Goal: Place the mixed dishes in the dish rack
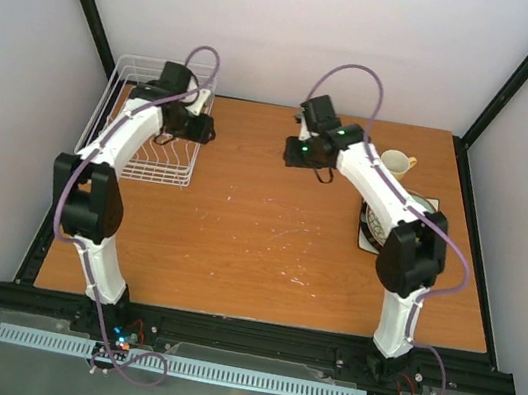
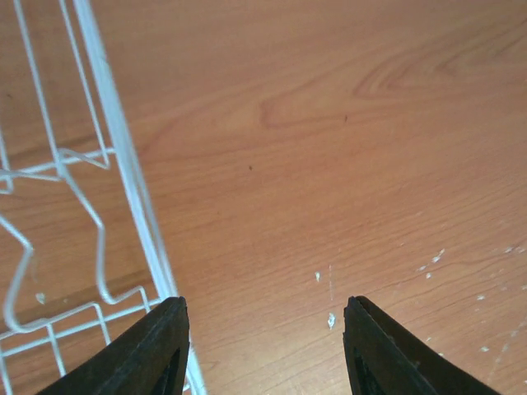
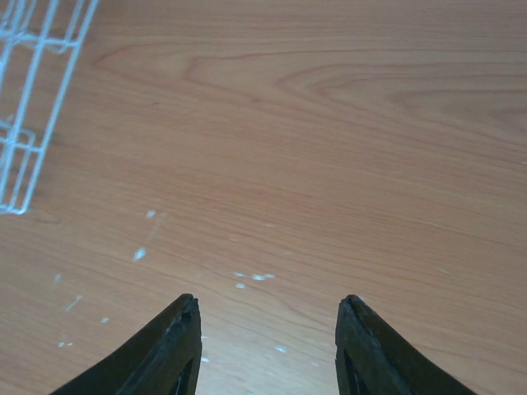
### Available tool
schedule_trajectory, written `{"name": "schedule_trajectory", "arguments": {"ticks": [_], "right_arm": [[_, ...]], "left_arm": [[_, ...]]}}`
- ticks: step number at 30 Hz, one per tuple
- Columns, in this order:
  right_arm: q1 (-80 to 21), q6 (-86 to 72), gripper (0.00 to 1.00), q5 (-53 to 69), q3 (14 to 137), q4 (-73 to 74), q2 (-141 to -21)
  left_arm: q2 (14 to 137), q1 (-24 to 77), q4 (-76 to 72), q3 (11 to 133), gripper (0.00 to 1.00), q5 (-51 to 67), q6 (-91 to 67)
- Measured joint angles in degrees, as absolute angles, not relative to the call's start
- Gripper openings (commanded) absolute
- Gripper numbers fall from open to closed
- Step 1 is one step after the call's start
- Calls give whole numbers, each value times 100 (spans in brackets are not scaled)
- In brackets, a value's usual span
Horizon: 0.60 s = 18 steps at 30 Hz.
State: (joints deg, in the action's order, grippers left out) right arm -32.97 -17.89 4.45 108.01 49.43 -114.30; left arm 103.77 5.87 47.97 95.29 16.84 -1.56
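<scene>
The white wire dish rack [image 1: 162,168] stands at the table's far left; no dishes show in it, though my left arm hides part of it. My left gripper [image 1: 204,131] hovers at the rack's right side, open with nothing between its fingers. In the left wrist view the rack's wires [image 2: 132,177] run down the left and my left gripper [image 2: 265,309] is over bare wood. My right gripper [image 1: 294,154] hangs open and empty over the table's middle back. A yellow-tan mug [image 1: 396,164] stands at the far right. A plate with a dark patterned rim [image 1: 375,226] lies mostly hidden under my right arm.
In the right wrist view the rack's corner [image 3: 29,107] shows at the upper left, and my right gripper [image 3: 268,306] is over wood flecked with white specks [image 3: 251,278]. Black frame posts stand at the table's back corners.
</scene>
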Motion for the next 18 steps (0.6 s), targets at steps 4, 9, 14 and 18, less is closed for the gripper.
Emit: {"name": "schedule_trajectory", "arguments": {"ticks": [4,9,14,18], "right_arm": [[-2799,-1806,47,386,10099,4718,-10785],[-2484,-1800,48,344,9633,4560,-10357],[-2447,-1787,48,370,9424,4469,-10311],[-2447,-1787,48,423,9360,4418,-10311]], "left_arm": [[10831,972,5155,9786,52,1037,-178],[10914,1146,5498,9990,50,261,-255],[10912,1264,5745,9977,50,-423,-405],[10912,1334,5800,9765,48,-648,-521]]}}
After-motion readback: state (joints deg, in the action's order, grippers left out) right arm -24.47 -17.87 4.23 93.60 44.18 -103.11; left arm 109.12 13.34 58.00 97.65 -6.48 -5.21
